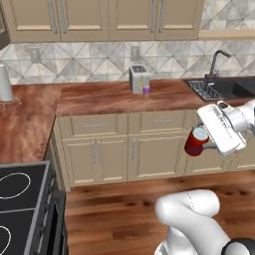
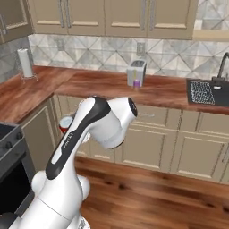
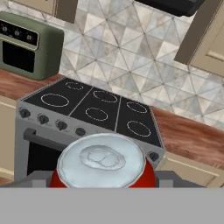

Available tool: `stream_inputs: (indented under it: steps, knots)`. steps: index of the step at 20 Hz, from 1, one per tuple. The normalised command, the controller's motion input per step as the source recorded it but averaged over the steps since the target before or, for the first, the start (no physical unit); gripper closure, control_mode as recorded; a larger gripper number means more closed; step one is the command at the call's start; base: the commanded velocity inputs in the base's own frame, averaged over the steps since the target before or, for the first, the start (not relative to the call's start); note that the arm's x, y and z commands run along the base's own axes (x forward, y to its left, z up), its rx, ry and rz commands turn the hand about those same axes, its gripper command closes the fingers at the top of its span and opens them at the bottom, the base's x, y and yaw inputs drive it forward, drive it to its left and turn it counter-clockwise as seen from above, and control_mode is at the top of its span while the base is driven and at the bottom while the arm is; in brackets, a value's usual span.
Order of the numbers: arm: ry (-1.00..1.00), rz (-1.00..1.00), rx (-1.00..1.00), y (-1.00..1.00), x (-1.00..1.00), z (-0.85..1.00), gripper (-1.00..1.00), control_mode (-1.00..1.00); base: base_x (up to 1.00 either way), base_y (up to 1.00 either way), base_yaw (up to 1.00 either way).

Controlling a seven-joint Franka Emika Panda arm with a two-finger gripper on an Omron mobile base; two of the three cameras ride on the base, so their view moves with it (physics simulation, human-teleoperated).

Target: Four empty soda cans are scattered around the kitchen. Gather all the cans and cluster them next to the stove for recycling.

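Right up against your hand camera sits a red soda can (image 3: 101, 164), its silver top facing you, with a dark finger (image 3: 37, 178) pressed to each side, so your jaws are closed around it and carrying it. From the left base view you see that same can (image 1: 195, 142) held clear of the floor in front of the lower cabinet doors, at the gripper (image 1: 203, 143). Ahead of your jaws, along the line the hand looks, stands the stove (image 3: 94, 114), its black top and white rings beyond the can and its knobs just above the can's rim. Beyond the stove to one side you have a green toaster oven (image 3: 28, 46) on the counter (image 3: 192, 133). Well above and behind your jaws, on the back counter, a pale purple can (image 1: 146, 90) stands just beside a toaster (image 1: 139, 78), touching or nearly so. Further off to your left, a white paper-towel roll (image 1: 5, 83) stands upright.
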Motion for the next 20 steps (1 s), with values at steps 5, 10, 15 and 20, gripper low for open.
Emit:
stream_inputs:
  steps: [5,10,15,20]
  knots:
    - [0.0,0.0,0.0,0.0,0.0,0.0,1.0,1.0,0.51,0.07,0.35]
    - [0.0,0.0,0.0,0.0,0.0,0.0,1.0,1.0,0.46,0.02,0.41]
    - [0.0,0.0,0.0,0.0,0.0,0.0,1.0,1.0,0.39,0.0,0.44]
    - [0.0,0.0,0.0,0.0,0.0,0.0,1.0,1.0,0.36,0.0,0.46]
